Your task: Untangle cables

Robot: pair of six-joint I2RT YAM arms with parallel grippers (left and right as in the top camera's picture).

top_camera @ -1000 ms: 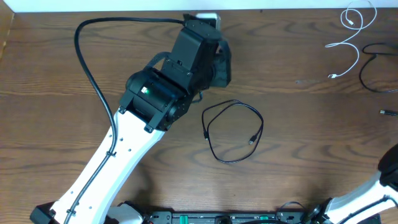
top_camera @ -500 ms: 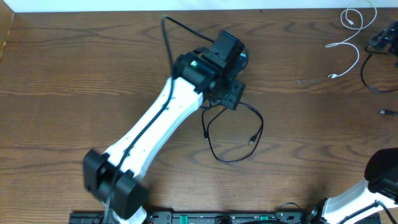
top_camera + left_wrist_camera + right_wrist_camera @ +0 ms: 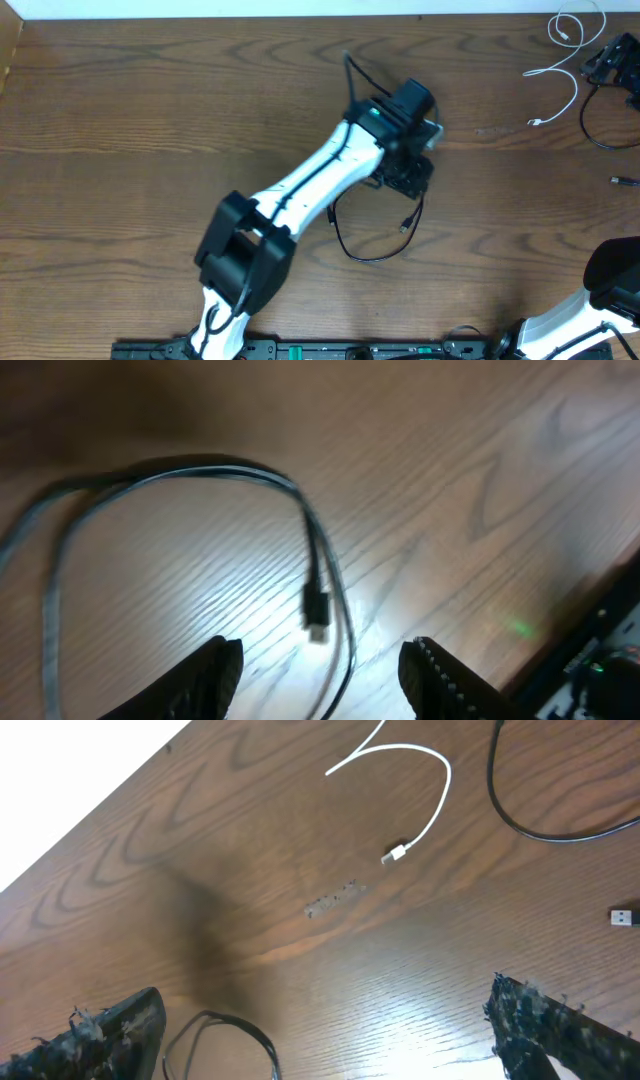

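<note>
Cables lie in two groups on the table (image 3: 120, 100): a looped black cable (image 3: 368, 258) near the middle, and the others well apart from it by the far right corner. My left gripper (image 3: 408, 178) hangs over the upper right part of that loop. In my left wrist view its fingers (image 3: 215, 672) stand apart with wood showing between them, so they are open and clamp nothing. The looped black cable (image 3: 180, 468) curves across the top of that view. Its plug (image 3: 317, 610) lies flat on the table just ahead of the gap between my fingertips, and one strand runs down beside the plug and passes between the two fingers. I cannot tell whether either pad touches it. My right gripper (image 3: 618, 62) is out at the far right edge, near the white cable (image 3: 566, 72) and just above a second black cable (image 3: 590, 128). Its fingers (image 3: 105, 1035) are spread wide with table and a bend of black cable showing between them. From the right wrist, the white cable (image 3: 425, 765) ends in a small plug well ahead of my fingertips. The second black cable (image 3: 540, 832) curves off to the right, and a loose plug (image 3: 624, 916) lies at the right edge, close to my right-hand finger but clear of it.
</note>
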